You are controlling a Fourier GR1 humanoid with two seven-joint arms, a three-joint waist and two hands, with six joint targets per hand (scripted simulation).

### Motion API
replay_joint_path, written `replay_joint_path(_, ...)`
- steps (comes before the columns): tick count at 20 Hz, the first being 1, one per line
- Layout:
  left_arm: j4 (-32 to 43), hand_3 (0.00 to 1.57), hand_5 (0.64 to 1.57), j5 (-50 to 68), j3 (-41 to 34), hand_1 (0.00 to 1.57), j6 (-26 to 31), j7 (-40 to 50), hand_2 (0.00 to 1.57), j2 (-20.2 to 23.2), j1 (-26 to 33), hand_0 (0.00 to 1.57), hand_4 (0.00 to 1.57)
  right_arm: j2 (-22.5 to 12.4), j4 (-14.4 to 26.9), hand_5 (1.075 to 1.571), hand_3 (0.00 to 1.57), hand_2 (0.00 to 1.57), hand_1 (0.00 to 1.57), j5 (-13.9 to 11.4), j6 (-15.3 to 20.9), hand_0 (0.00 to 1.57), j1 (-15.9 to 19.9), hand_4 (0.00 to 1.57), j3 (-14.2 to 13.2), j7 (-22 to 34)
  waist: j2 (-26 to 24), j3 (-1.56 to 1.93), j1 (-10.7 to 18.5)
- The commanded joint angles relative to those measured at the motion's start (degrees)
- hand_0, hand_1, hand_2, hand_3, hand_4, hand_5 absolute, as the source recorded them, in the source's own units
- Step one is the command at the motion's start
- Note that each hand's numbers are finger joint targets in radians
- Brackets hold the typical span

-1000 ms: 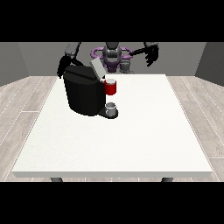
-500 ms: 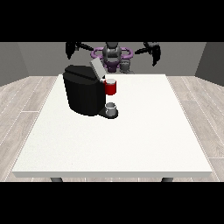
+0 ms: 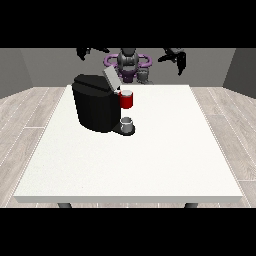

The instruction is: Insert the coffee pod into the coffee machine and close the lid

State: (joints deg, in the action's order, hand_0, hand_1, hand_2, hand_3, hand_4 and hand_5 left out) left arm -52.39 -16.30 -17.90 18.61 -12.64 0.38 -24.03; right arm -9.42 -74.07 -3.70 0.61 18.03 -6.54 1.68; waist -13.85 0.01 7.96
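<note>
The black coffee machine (image 3: 97,107) stands on the white table (image 3: 150,160), left of centre. Its grey lid (image 3: 111,79) is tilted up and open. A red part (image 3: 127,100) sits at the machine's front, above a small grey cup (image 3: 127,124) on its base. The hand at the view's left (image 3: 87,51) is raised high above and behind the machine, holding nothing. The hand at the view's right (image 3: 176,56) also hangs in the air, fingers relaxed downward, touching nothing.
The robot's torso (image 3: 129,62) is behind the table's far edge. Wooden floor surrounds the table on both sides.
The hand at the view's left has lifted from behind the machine's left side and moved up and back. The hand at the view's right has moved outward. The lid stays up.
</note>
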Motion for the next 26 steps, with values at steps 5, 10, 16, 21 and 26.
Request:
replay_joint_path(5,-9.8,0.0,1.571,3.8,6.2,0.0,-1.8,0.5,0.0,-0.4,4.5,0.0,0.35,-1.6,4.6,1.571,0.0,0.0,0.0,5.5,-1.9,0.0,7.4,0.0,-4.9,4.3,6.2,0.01,2.6)
replay_joint_path(10,-16.3,0.0,1.571,5.6,9.4,0.0,-2.8,2.2,0.0,-0.1,6.2,0.0,0.3,-2.4,8.2,1.571,0.0,0.0,0.0,8.8,-1.4,0.0,12.4,0.1,-8.2,5.7,9.1,0.01,3.6)
replay_joint_path(16,-21.5,0.0,1.571,9.6,8.1,0.0,-2.0,5.6,0.0,3.6,6.8,0.0,0.36,-1.7,10.4,1.571,0.0,0.0,0.0,7.3,-2.4,0.0,14.4,0.0,-4.5,5.7,12.6,-0.01,1.0)
replay_joint_path(21,-23.6,0.0,1.571,7.8,11.0,0.0,-4.8,2.8,0.0,0.6,11.7,0.0,0.38,0.1,10.5,1.571,0.0,0.0,0.0,6.1,-0.1,0.0,20.3,0.0,-2.3,8.9,13.6,-0.02,2.1)
replay_joint_path(26,-28.5,0.0,1.571,8.9,10.9,0.0,-5.8,6.0,0.0,2.1,12.9,0.0,0.32,0.9,12.8,1.571,0.0,0.0,0.0,5.6,-2.0,0.0,17.8,0.0,-0.8,4.1,14.0,0.0,0.4)
